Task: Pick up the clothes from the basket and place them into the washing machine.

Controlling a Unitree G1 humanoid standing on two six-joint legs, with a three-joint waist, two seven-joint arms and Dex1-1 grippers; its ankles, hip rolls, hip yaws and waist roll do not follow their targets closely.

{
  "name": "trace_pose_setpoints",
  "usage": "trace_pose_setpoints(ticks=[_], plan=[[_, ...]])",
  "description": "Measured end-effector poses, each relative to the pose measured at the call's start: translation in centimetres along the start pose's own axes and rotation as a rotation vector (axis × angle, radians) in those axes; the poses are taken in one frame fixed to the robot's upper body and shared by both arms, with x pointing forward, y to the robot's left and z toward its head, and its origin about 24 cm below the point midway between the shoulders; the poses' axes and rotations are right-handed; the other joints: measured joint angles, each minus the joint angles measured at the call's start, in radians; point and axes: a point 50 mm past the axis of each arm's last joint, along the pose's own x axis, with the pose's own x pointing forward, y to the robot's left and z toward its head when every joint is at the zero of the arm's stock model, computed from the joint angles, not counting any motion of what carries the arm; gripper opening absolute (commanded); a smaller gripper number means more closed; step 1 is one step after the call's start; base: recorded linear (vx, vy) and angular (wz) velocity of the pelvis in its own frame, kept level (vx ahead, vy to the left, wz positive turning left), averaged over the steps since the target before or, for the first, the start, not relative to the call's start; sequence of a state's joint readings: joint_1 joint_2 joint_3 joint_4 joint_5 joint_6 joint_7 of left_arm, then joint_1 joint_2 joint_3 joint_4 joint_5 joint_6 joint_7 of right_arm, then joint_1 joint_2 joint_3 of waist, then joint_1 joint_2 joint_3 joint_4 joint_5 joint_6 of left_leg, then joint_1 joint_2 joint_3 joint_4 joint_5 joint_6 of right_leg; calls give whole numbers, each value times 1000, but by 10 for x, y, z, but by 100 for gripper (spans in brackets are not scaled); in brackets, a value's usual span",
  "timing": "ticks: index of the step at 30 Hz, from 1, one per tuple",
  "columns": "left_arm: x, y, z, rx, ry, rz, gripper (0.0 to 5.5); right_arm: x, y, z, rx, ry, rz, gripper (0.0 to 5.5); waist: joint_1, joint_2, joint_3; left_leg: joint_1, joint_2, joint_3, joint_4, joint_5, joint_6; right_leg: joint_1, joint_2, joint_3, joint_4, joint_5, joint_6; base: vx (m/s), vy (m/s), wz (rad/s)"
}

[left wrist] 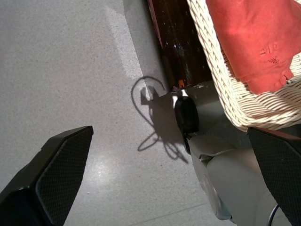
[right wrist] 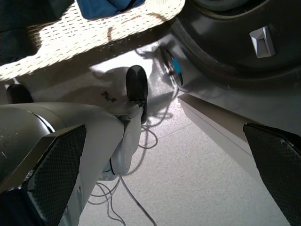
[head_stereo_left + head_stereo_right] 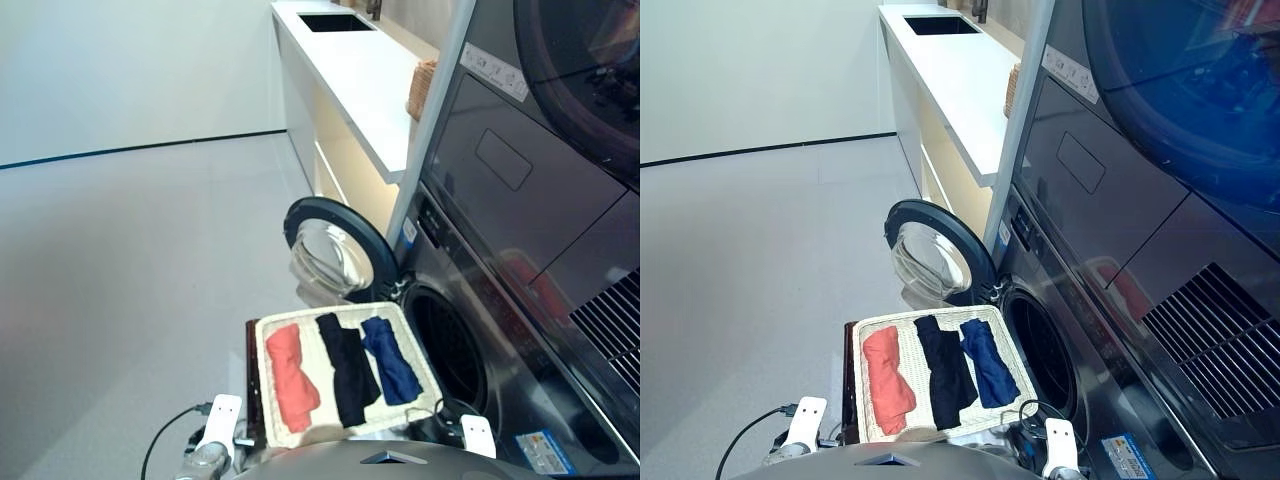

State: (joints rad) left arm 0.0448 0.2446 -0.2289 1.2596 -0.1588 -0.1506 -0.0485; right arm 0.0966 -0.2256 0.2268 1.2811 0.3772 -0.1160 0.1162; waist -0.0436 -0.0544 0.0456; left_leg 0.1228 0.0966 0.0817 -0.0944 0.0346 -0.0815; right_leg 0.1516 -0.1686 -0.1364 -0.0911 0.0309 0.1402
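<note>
The basket (image 3: 262, 345) sits low in the head view, at about 6 o'clock from the open washing machine door (image 3: 330, 248) and just at 9 o'clock of the round drum opening (image 3: 448, 345). Three rolled garments lie side by side in it, not touching the grippers: the coral-red roll (image 3: 291, 378) at the 9 o'clock side, the black roll (image 3: 348, 368) in the middle, the navy blue roll (image 3: 390, 360) at the 3 o'clock side, nearest the drum. The washing machine (image 3: 520, 400) has its porthole door swung wide open, glass facing out, hinged toward 11 o'clock of the opening. Drum looks dark; nothing can be made out inside.

Left gripper (image 1: 164, 183) hangs low beside the basket's near corner — fingers spread wide apart, nothing between them, grey floor (image 1: 70, 70) below. The coral-red roll lies inside the woven rim in that wrist view. Right gripper (image 2: 164, 179) is also spread wide and empty, hanging near the foot of the washer; the basket's edge and a bit of the navy roll show beyond it.

Above the washer is a darker stacked appliance (image 3: 540, 150). A white counter (image 3: 350, 70) with a sink (image 3: 335, 21) runs off toward 12 o'clock, with a small brown wicker basket (image 3: 422, 88) on its near end. A black cable (image 3: 165, 435) loops on the floor at 7 o'clock.
</note>
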Motion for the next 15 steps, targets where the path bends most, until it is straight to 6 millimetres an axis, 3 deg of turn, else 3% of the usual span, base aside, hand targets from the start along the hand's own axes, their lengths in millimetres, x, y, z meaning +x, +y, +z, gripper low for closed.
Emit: trace_pose_setpoints(ticks=[8, 13, 15], plan=[[1, -1, 5, -11, -25, 3, 550, 1, 4, 8, -75, -29, 7, 550, 2, 1, 10, 0, 3, 0, 0, 0, -2, -1, 3, 0, 0, 1, -2, 0, 0, 0], [3, 6, 25, -117, -103, 55, 550, -1, 20, 59, -223, -261, 45, 550, -4, -5, 41, -10, 8, 6, 0, 6, -4, -16, 9, 10, 5, 9, -4, 0, 0, 0], [1, 6, 42, -146, -203, 93, 550, -6, 30, 80, -237, -378, 66, 550, -4, -3, 62, -11, 10, 9, 1, 7, -5, -20, 11, 16, 6, 12, -4, -62, -15, -81]])
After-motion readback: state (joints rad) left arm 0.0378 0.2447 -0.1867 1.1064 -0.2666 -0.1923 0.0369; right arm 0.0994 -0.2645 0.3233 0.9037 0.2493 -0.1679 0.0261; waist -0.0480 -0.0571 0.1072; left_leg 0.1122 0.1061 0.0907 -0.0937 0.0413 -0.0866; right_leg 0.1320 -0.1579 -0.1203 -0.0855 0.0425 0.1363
